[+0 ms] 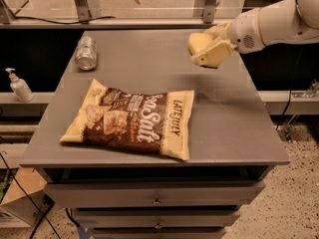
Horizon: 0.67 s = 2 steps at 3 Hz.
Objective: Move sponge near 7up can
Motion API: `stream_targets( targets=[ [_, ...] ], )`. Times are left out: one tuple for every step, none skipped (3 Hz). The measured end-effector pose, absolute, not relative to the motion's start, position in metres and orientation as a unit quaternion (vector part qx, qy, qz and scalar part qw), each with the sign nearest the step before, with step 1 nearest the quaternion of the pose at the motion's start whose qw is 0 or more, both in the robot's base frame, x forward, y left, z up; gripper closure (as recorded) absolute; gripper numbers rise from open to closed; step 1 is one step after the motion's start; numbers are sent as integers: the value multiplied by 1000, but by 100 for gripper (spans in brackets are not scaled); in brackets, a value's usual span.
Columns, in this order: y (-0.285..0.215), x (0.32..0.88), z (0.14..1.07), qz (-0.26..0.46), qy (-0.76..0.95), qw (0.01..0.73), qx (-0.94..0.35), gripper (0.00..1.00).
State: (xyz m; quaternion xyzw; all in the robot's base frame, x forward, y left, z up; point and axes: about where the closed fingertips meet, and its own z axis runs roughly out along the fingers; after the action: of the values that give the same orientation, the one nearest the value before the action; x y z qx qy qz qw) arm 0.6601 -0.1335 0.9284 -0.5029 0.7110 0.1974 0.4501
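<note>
The pale yellow sponge [200, 42] is held in my gripper [211, 50], above the far right part of the grey table [229, 118]. The gripper is shut on the sponge and comes in from the right on a white arm [271, 26]. The silvery 7up can [85, 53] lies on its side at the far left of the table, well to the left of the sponge. Part of the sponge is hidden by the fingers.
A brown-and-cream chip bag [132, 119] lies flat at the front middle of the table. A white pump bottle [19, 86] stands on a lower shelf to the left. Metal frame posts [82, 1] stand behind the table's back edge. Drawers [157, 198] are below the front.
</note>
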Motion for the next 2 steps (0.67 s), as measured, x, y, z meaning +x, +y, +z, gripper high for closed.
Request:
stream_targets(
  targets=[
    [-127, 660, 933, 206, 706, 454, -503, 100],
    [-109, 664, 925, 221, 698, 453, -509, 100]
  ],
)
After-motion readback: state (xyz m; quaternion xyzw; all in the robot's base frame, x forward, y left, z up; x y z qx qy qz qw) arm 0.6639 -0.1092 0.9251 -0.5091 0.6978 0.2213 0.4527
